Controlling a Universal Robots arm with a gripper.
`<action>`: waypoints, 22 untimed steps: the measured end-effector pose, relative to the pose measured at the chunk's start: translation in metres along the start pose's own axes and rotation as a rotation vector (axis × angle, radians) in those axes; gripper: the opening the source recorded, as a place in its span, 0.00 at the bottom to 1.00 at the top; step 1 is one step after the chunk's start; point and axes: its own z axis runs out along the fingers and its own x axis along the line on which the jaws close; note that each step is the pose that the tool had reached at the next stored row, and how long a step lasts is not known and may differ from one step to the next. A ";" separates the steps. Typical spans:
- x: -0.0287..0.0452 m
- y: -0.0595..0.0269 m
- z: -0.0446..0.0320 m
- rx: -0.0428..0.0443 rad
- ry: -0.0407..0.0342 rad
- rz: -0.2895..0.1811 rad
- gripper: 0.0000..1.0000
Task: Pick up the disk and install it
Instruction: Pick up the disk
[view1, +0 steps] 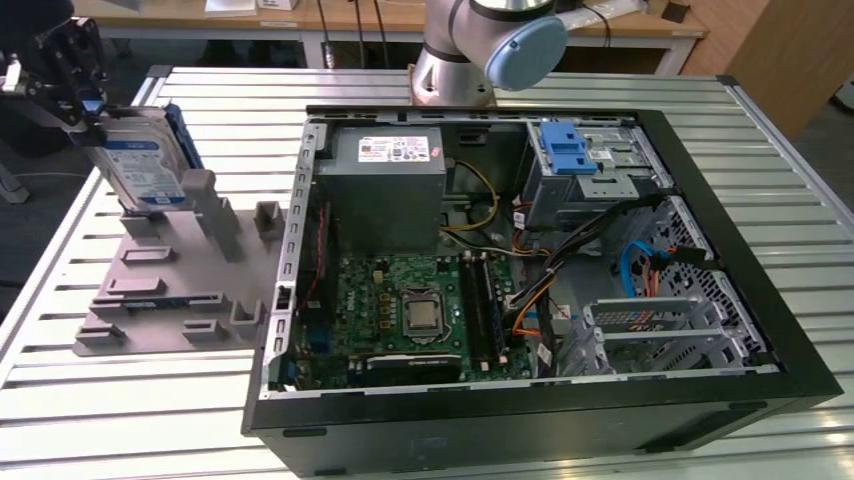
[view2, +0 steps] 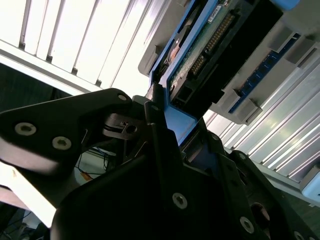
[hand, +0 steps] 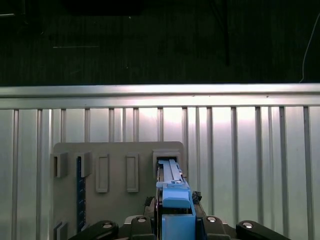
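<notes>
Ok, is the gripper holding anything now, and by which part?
The gripper holds the disk by the blue bracket at its upper end; the disk stands upright at the grey holder.

The exterior view stands well away from the gripper (view1: 60, 85), high above the slatted table (view1: 134, 400). It looks down and across the open computer case (view1: 534, 425), with the gripper far off at the exterior view's left. The first wrist view sits just behind the gripper (hand: 175, 227) and faces straight down past it onto the grey holder (hand: 115, 200). The second wrist view is very close beside the gripper (view2: 160, 120), looking along its black body at the disk (view2: 210, 45). All three views share the disk at the gripper's tip.
</notes>
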 end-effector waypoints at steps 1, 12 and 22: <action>0.0000 0.0001 -0.0008 -0.0002 0.0001 0.000 0.36; 0.0000 0.0003 -0.0086 -0.0001 0.0000 0.000 0.36; 0.0000 0.0004 -0.0111 -0.0002 0.0001 0.000 0.36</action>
